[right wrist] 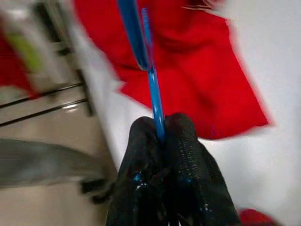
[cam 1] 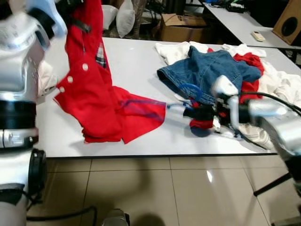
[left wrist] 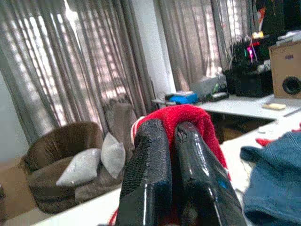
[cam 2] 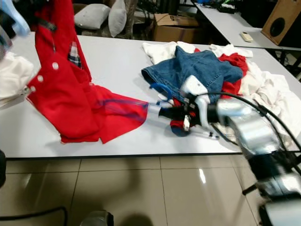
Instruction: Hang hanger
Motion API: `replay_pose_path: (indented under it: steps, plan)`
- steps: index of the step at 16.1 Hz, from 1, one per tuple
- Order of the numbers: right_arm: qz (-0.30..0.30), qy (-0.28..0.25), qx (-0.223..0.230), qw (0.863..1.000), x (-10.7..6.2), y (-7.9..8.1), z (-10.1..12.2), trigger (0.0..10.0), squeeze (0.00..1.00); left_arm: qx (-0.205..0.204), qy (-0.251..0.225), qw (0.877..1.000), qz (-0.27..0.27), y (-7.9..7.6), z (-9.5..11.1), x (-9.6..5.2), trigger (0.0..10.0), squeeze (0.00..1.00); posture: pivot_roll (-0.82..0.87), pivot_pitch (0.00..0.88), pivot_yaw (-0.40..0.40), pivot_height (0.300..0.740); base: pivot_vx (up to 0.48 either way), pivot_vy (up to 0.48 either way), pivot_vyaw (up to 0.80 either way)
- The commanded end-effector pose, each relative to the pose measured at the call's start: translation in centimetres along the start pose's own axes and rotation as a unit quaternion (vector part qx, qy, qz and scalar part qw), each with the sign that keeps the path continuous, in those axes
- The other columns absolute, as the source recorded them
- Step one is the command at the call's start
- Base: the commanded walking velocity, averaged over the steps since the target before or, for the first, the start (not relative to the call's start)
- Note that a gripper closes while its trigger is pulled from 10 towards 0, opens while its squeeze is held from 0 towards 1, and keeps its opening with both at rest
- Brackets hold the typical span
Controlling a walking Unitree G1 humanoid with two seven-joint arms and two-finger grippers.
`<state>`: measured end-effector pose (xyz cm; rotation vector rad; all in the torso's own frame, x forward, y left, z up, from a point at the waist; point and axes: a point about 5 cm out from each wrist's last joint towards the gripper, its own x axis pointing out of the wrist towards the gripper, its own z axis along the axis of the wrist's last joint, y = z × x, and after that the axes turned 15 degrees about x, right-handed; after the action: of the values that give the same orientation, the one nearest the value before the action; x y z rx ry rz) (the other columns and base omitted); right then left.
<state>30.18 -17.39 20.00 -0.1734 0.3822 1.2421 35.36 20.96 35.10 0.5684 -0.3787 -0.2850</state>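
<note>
We had the left gripper (left wrist: 171,141) raised at far left, fingers pinched on the red shirt (cam 1: 91,94). The right gripper (right wrist: 162,136) clamped the blue hanger (right wrist: 141,42), its far end still outside, over the shirt on the worktop (cam 1: 136,61). We judged it best to slide the hanger leftward, keeping the fabric taut. The jeans (cam 1: 207,68) and laundry pile (cam 1: 277,82) crowded the right arm.

You stand at a white table (cam 1: 141,61) on glossy beige floor tiles (cam 1: 178,193); beyond it you have a second table (cam 1: 235,21), a cardboard box (cam 1: 181,26), a wooden speaker (cam 1: 289,21) and pillows (cam 2: 101,16); daylight comes through grey curtains (left wrist: 94,70) behind a brown sofa (left wrist: 61,150).
</note>
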Motion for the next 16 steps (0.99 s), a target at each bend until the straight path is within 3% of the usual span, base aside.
replay_pose_path:
  steps: [1, 4, 10, 12, 14, 15, 16]
  plan:
    - [0.038, 0.017, 0.003, 0.999, -0.3, 1.0, -0.4, 10.0, 0.00, 0.004, 0.000, 1.000, -0.012, -0.5, 0.3, -0.2, 0.0, 0.00, 0.10, 0.000, -0.065, 0.740, 0.000, 0.000, 0.00]
    - [0.046, 0.064, 0.009, 0.997, 0.6, 1.2, -2.3, 10.0, 0.00, -0.008, 0.015, 0.999, -0.036, -1.4, -0.4, -1.2, 0.0, 0.00, 0.11, 0.004, -0.067, 0.740, 0.000, 0.000, 0.00]
    - [-0.070, 0.115, -0.004, 0.991, 4.8, -2.5, -2.4, 10.0, 0.00, -0.026, 0.061, 0.993, -0.102, -3.8, -1.8, -4.1, 0.0, 0.00, 0.11, 0.027, -0.068, 0.740, 0.000, 0.000, 0.00]
    - [-0.131, 0.155, -0.042, 0.978, 5.6, -4.6, -1.7, 10.0, 0.00, -0.051, 0.031, 0.995, -0.079, -3.0, -0.9, -4.3, 0.0, 0.00, 0.12, 0.034, -0.083, 0.740, 0.000, 0.000, 0.00]
    - [-0.189, 0.157, -0.071, 0.967, 5.9, -6.0, -0.9, 10.0, 0.00, -0.074, -0.016, 0.995, -0.061, -2.1, 0.6, -4.3, 0.0, 0.00, 0.12, 0.033, -0.086, 0.740, 0.000, 0.000, 0.00]
    - [-0.275, 0.101, -0.094, 0.952, 6.4, -7.4, 1.1, 10.0, 0.00, -0.114, -0.075, 0.989, -0.056, -1.5, 2.6, -4.4, 0.0, 0.00, 0.14, 0.027, -0.094, 0.740, 0.000, 0.000, 0.00]
    - [-0.326, 0.051, -0.112, 0.937, 6.4, -8.0, 2.5, 10.0, 0.00, -0.130, -0.086, 0.986, -0.055, -1.5, 3.2, -4.5, 0.0, 0.00, 0.14, 0.023, -0.100, 0.740, 0.000, 0.000, 0.00]
